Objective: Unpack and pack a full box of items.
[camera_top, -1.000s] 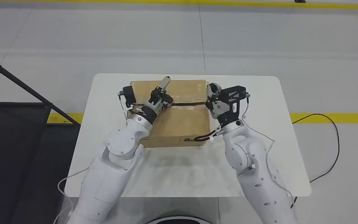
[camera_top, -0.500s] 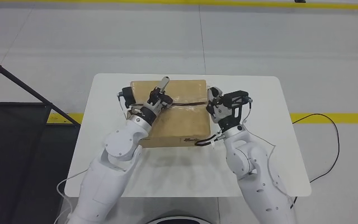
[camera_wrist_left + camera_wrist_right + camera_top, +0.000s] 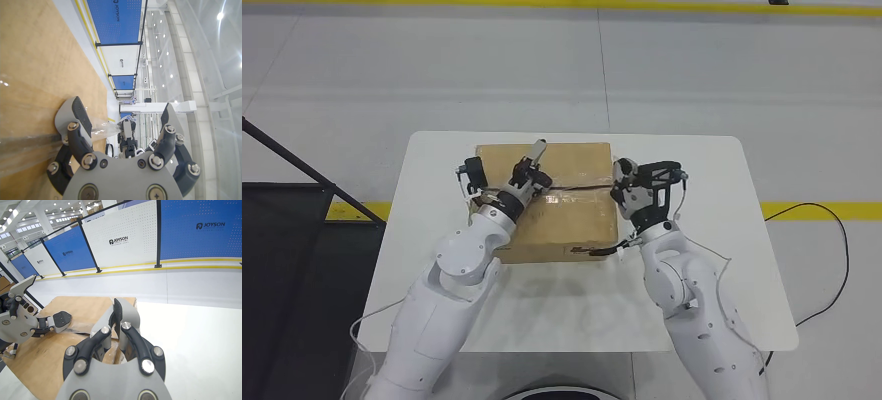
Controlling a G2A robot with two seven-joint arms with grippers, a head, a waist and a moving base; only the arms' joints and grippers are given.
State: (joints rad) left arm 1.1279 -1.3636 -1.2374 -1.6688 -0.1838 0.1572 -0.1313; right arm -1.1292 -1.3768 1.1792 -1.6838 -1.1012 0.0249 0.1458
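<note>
One cardboard box (image 3: 552,205), flaps down, ctr-rear of white table (image 3: 702,290); clear tape (image 3: 22,145) along top seam. Faint pen scrawl (image 3: 40,351) on lid, illegible. L gripper (image 3: 122,106): fingers spread, one pad (image 3: 81,111) on tape at seam, other in air. R gripper (image 3: 116,304): fingers pressed together at seam's right end; anything pinched, can't tell. Bkgd fence panels (image 3: 189,228) carry logo print.

Box (image 3: 572,165) on table (image 3: 712,200), toward far edge
</note>
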